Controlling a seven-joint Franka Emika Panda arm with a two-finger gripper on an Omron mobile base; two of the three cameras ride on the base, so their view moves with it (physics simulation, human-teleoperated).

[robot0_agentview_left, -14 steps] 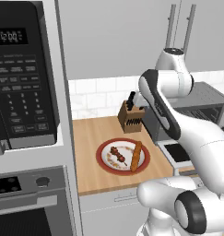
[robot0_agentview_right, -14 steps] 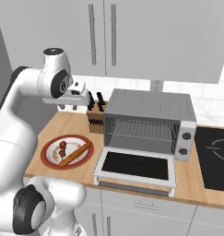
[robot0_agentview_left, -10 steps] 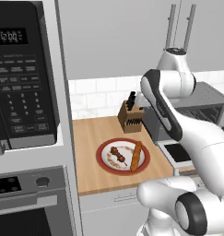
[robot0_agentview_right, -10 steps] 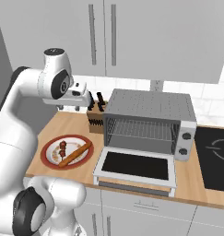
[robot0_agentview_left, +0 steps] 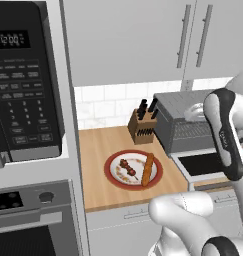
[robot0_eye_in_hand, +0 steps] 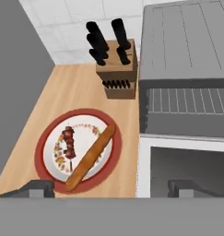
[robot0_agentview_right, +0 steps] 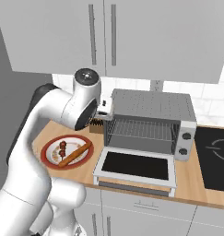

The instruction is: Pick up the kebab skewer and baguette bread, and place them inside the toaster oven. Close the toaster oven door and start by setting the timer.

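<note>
**Skewer and Baguette Lay on Plate as Oven Door Hung Open**

Food sat untouched on the red-rimmed plate (robot0_eye_in_hand: 45, 138), which rested on the wooden bench (robot0_eye_in_hand: 72, 92). In the hand view the kebab skewer (robot0_eye_in_hand: 68, 146) lay on the plate's nine o'clock half, and the baguette bread (robot0_eye_in_hand: 91, 157) ran slantwise just beside it, from the seven o'clock rim toward one o'clock. The two lay close, and whether they touched could not be told.

The tool (robot0_eye_in_hand: 111, 189) hung above the bench with its finger tips (robot0_eye_in_hand: 38, 188) spread wide apart and nothing between them. One tip showed over the plate's lower rim, the other over the open door.

The toaster oven (robot0_agentview_right: 150, 122) stood at three o'clock from the plate in the right base view, its wire rack visible inside. The toaster oven door (robot0_agentview_right: 135, 167) was folded down flat, dark glass facing up, reaching out toward the bench's front edge. Two knobs sat on the oven's right panel.

A wooden knife block (robot0_agentview_left: 142, 126) with black handles stood at one o'clock from the plate in the left base view, near the oven's side wall. The black microwave (robot0_agentview_left: 24, 85) hung at nine o'clock in that view, well apart from the plate.
</note>
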